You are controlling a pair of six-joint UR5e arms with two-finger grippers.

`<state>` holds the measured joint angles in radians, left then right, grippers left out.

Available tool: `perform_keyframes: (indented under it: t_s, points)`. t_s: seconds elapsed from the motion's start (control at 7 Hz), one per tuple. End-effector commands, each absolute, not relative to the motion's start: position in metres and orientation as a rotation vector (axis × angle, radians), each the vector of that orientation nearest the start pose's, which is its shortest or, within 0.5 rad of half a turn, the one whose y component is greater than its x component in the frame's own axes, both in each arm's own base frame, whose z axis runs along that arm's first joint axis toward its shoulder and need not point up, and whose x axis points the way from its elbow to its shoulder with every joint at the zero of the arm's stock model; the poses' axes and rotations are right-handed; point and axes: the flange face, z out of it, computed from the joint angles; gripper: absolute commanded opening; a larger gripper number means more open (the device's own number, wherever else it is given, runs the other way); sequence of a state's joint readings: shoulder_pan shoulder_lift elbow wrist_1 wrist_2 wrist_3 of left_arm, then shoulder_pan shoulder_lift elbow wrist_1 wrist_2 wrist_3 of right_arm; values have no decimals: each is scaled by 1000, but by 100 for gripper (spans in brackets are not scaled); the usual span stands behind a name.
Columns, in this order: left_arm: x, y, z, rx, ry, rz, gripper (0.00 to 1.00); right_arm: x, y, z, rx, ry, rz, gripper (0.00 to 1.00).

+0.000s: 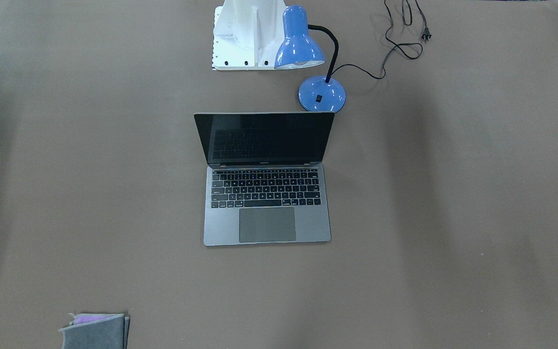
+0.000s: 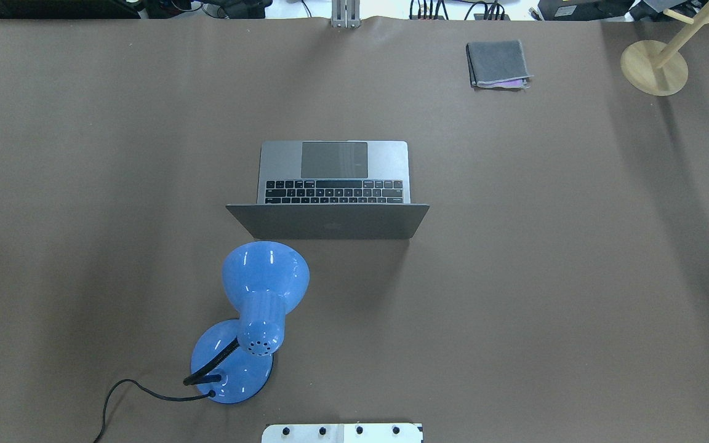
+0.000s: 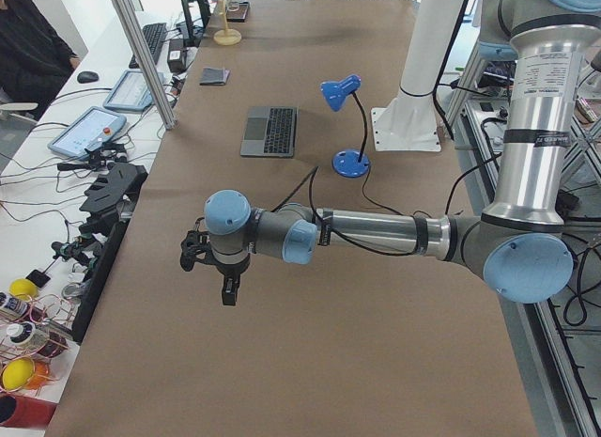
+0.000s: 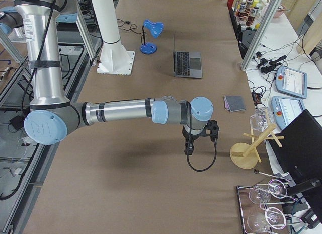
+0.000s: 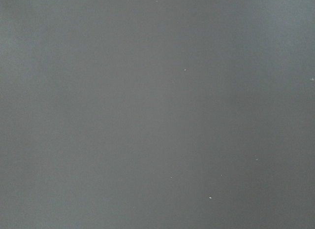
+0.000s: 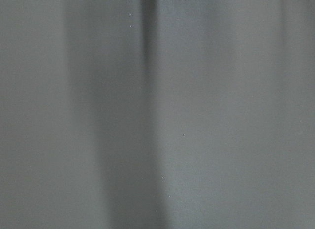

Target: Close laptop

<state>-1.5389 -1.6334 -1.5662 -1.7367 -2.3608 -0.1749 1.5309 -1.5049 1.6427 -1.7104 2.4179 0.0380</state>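
The space-grey laptop (image 1: 266, 194) stands open in the middle of the brown table, its dark screen upright and its keyboard and trackpad showing. From overhead the lid's back (image 2: 328, 221) faces the robot. It also shows in the exterior left view (image 3: 269, 131) and the exterior right view (image 4: 187, 64). My left gripper (image 3: 228, 291) hangs over bare table far from the laptop, near the table's left end. My right gripper (image 4: 190, 148) hangs over bare table near the right end. Both show only in the side views, so I cannot tell whether they are open or shut. The wrist views show only table.
A blue desk lamp (image 2: 256, 307) with a black cord stands just behind the laptop's lid on the robot's side. A grey felt pouch (image 2: 497, 64) lies at the far right. A wooden stand (image 2: 656, 64) is at the right end. The robot's white base (image 1: 245, 34) is behind the lamp.
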Motion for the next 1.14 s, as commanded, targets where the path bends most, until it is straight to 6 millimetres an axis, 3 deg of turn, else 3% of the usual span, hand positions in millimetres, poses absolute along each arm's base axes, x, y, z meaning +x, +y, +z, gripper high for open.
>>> perform_keyframes:
  t_s: [0.0,0.29,0.43,0.71,1.0]
  points:
    - [-45,-533,609,130,804,-46,98,38,-519,598,-33,-846,-1,100]
    - [-46,-533,613,123,802,-50,98,38,-521,595,-26,-843,-5,100]
    - [-45,-536,607,130,804,-53,98,38,-530,584,-7,-841,-13,100]
    - [-44,-539,603,135,804,-51,98,38,-531,582,-5,-841,-11,100]
    - [-42,-557,572,143,820,-131,98,34,-554,553,32,-852,-26,100]
